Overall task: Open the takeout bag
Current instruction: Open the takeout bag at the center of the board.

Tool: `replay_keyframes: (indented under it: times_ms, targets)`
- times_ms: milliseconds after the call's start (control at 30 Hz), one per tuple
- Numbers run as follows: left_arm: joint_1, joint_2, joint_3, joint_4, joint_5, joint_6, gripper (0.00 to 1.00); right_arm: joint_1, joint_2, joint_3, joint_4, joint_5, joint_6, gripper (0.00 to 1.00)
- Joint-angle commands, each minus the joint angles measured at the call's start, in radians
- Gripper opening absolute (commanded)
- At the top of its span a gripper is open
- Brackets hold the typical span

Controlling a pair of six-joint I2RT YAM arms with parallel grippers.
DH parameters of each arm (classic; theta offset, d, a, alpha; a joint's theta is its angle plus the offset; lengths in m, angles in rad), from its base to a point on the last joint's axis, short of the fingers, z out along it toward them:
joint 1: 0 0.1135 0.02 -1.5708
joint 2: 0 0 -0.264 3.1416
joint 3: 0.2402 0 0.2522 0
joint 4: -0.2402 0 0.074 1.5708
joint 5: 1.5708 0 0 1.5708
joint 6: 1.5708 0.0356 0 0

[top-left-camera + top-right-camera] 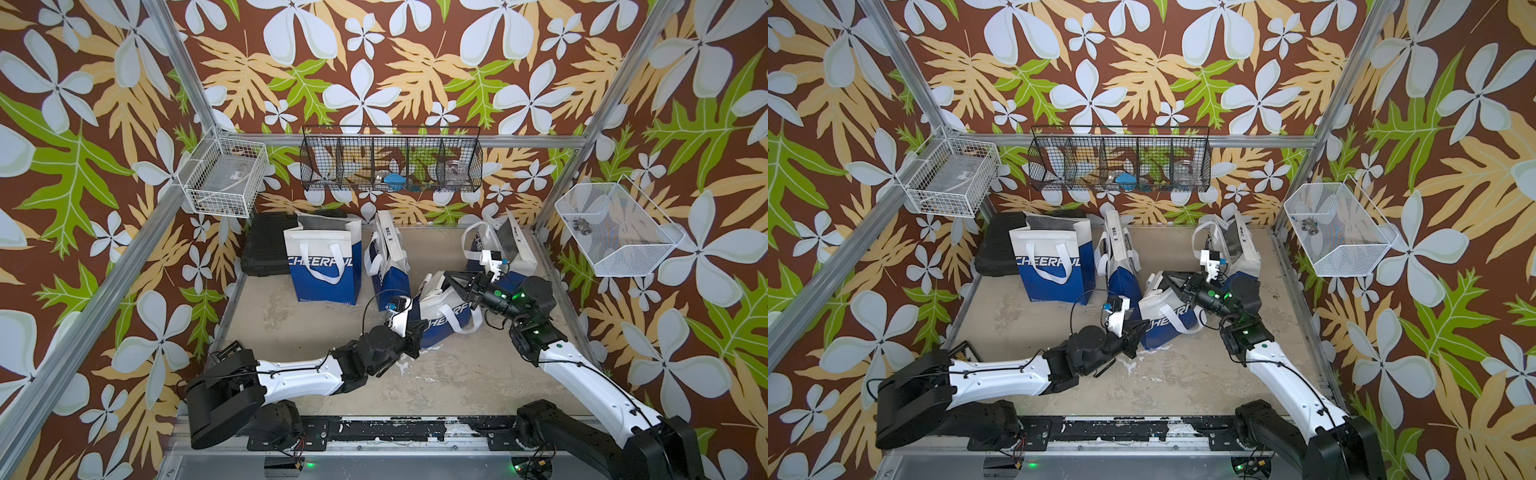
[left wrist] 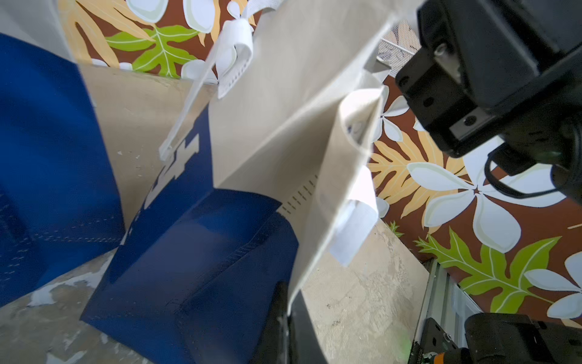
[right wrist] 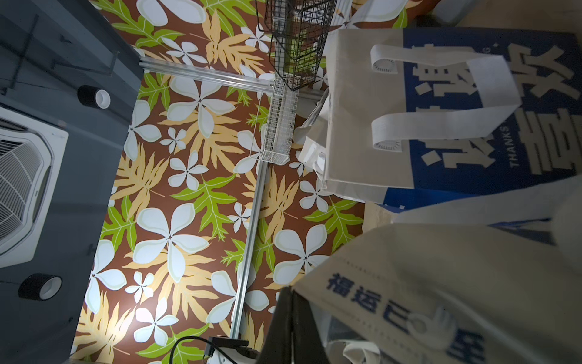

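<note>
Nearest the arms' bases, the left gripper (image 1: 417, 336) reaches low over the mottled surface (image 1: 299, 332). Its jaws are pressed together on the lower side edge of the takeout bag (image 1: 446, 315), and the left wrist view shows the bag's white fabric pinched between them. The bag is blue below and white above, with CHEERFUL lettering. It sits mid-surface between the two arms, tilted rather than upright, its white handles hanging loose. Just behind it the right gripper (image 1: 449, 277) meets the bag's white upper rim, its jaws closed narrow on that rim. Farther back stand three similar bags: a wide upright bag (image 1: 322, 266) with its mouth open, a narrow bag (image 1: 386, 259) just beside it, and a third bag (image 1: 505, 245) at the far right, behind the right wrist. A black case (image 1: 266, 249) lies in the far left corner, partly hidden by the wide bag. On the walls hang a white wire basket (image 1: 224, 178), a black wire basket (image 1: 390, 164) and a white mesh basket (image 1: 615, 232).
</note>
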Motion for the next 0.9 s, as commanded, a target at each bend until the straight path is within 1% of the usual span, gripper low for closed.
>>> replay_keyframes:
  times_ms: [0, 33, 67, 100, 133, 167, 267, 367, 433, 467, 567, 700, 800, 867]
  targets:
    - [-0.002, -0.065, -0.028, -0.107, -0.034, 0.03, 0.0, 0.046, -0.019, -0.009, 0.074, 0.049, -0.025, 0.0]
    - [-0.002, -0.091, -0.028, -0.148, -0.033, 0.039, 0.0, 0.063, -0.031, -0.022, 0.059, 0.061, -0.035, 0.0]
    - [-0.003, -0.116, -0.022, -0.189, -0.034, 0.052, 0.02, 0.08, -0.043, -0.031, 0.031, 0.073, -0.05, 0.0]
    - [-0.006, -0.137, -0.016, -0.236, -0.047, 0.062, 0.18, 0.089, -0.051, -0.039, 0.011, 0.08, -0.063, 0.0]
    - [-0.008, -0.17, -0.015, -0.268, -0.06, 0.075, 0.38, 0.1, -0.059, -0.05, -0.002, 0.085, -0.077, 0.0]
    - [-0.017, -0.207, -0.018, -0.295, -0.081, 0.089, 0.49, 0.106, -0.068, -0.054, -0.027, 0.092, -0.095, 0.0]
    - [-0.041, -0.325, -0.015, -0.38, -0.157, 0.12, 0.7, 0.125, -0.097, -0.032, -0.138, 0.122, -0.168, 0.0]
    - [-0.049, -0.406, 0.013, -0.458, -0.191, 0.174, 0.74, 0.143, -0.105, 0.006, -0.226, 0.127, -0.225, 0.0]
    - [-0.053, -0.421, 0.051, -0.501, -0.167, 0.224, 0.77, 0.152, -0.111, 0.032, -0.279, 0.159, -0.255, 0.0]
    - [-0.065, -0.412, 0.08, -0.528, -0.158, 0.26, 0.83, 0.154, -0.115, 0.042, -0.302, 0.163, -0.268, 0.0]
    - [-0.114, -0.35, 0.166, -0.583, -0.19, 0.364, 0.87, 0.155, -0.123, 0.063, -0.364, 0.17, -0.299, 0.0]
    - [-0.116, -0.27, 0.237, -0.584, -0.142, 0.431, 0.88, 0.155, -0.137, 0.075, -0.414, 0.18, -0.328, 0.0]
    - [-0.121, -0.199, 0.293, -0.575, -0.204, 0.459, 0.88, 0.156, -0.142, 0.09, -0.448, 0.182, -0.349, 0.0]
    - [-0.121, -0.15, 0.334, -0.562, -0.282, 0.47, 0.87, 0.157, -0.148, 0.106, -0.487, 0.194, -0.37, 0.0]
